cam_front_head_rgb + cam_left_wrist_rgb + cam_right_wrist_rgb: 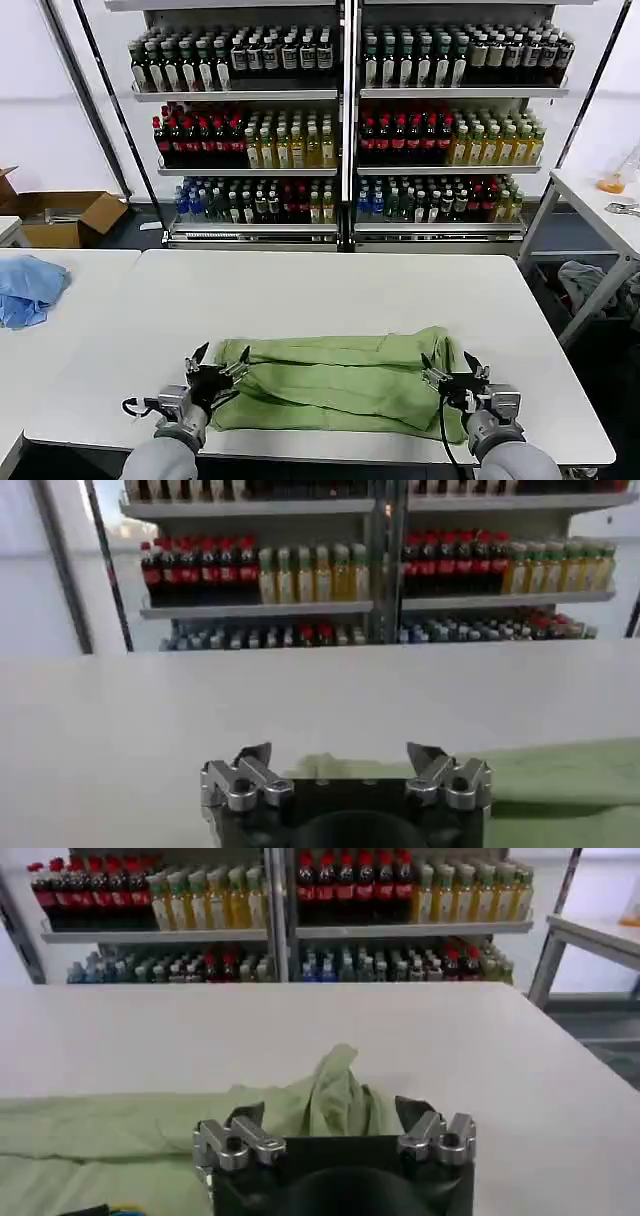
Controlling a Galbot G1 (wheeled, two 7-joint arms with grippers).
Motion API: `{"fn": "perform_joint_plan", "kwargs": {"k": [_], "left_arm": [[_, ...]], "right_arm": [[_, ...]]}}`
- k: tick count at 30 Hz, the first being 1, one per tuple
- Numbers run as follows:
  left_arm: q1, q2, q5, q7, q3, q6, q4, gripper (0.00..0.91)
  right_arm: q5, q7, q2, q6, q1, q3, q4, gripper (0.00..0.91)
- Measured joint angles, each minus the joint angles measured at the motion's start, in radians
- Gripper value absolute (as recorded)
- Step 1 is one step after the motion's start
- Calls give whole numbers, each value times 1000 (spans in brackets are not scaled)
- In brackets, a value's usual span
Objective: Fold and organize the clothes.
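Two grippers sit low at the near edge of the white table (330, 290) in the head view, one at each end of a light-green shirt (340, 385) that lies folded into a long band along that near edge, reaching almost from the left gripper (215, 370) to the right gripper (452, 375). Both have their fingers spread apart, holding nothing; the left one hangs over the shirt's left end, the right one over its right end, where the cloth bunches up a little. A crumpled blue cloth (28, 288) lies on a neighbouring table at the far left, and shelves of bottles (345, 120) stand beyond the table's far edge. In the left wrist view the left gripper (345, 765) shows its two fingers wide apart above the bare tabletop (250, 700), with the green shirt (560, 780) stretching off to one side of it. In the right wrist view the right gripper (330, 1123) is likewise open, and a raised peak of the shirt (335, 1093) stands between its fingers, apparently not pinched, the rest of the cloth lying flat toward the other arm's side.
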Motion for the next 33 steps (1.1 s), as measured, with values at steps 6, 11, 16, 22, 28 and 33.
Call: {"fn": "perform_joint_plan", "kwargs": {"k": [6, 11, 16, 22, 28, 33], "left_arm": [[14, -61, 72, -11, 13, -12, 39, 907], [15, -100, 122, -17, 16, -13, 71, 30], [21, -124, 150, -21, 17, -23, 96, 20], [28, -144, 159, -15, 16, -43, 107, 20], [25, -151, 144, -1, 7, -63, 124, 20], [25, -140, 120, 9, -12, -79, 126, 20]], "right_arm": [[-1, 0, -2, 1, 0, -4, 4, 907], [1, 0, -8, 1, 0, -2, 7, 907], [2, 0, -7, 1, -1, -3, 9, 907], [4, 1, -4, 2, 1, -5, 14, 907], [6, 5, -7, 3, 4, -9, 16, 907], [14, 8, -14, 4, 7, -5, 22, 907]]}}
